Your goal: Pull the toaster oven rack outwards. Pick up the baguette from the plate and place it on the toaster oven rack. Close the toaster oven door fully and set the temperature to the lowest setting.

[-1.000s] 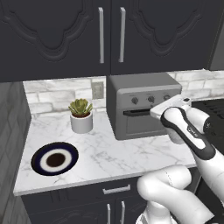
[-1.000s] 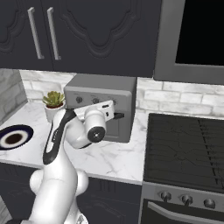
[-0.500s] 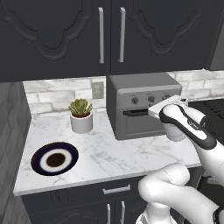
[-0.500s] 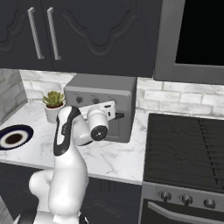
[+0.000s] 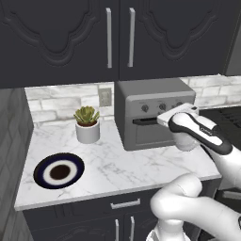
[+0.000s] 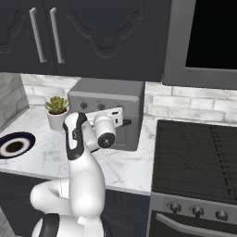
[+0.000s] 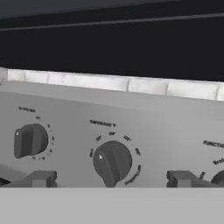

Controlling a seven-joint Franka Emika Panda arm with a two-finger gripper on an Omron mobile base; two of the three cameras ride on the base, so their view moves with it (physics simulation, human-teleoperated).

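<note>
**Open gripper lines up on the middle knob of the grey toaster oven**

The white arm's two-finger gripper (image 7: 111,179) hovers just in front of the boxy matte grey toaster oven (image 5: 153,96), fingers spread wide w/ nothing held; in the hand view the dark tips stand either side of the round grey middle knob (image 7: 112,162). The grey oven door w/ dark handle bar (image 5: 149,121) looks shut, so the step in hand is prob. the temp setting. The round navy plate w/ white ring and brown centre (image 5: 59,170) lies well left of the oven, near the counter's front edge, and carries no bread; the baguette and wire rack are presumably inside the oven, though the frames can't confirm it.

To do it well: the tiny label over the middle knob seems to read temperature, but is too blurred to be sure. Go straight in, keep the knob centred between the tips, close evenly on its sides, then turn to the low end of the scale w/o slipping. A round left-hand knob (image 7: 29,140) sits close by; avoid brushing it. A small potted succulent (image 5: 87,124) stands left of the oven, clear of the work.
</note>
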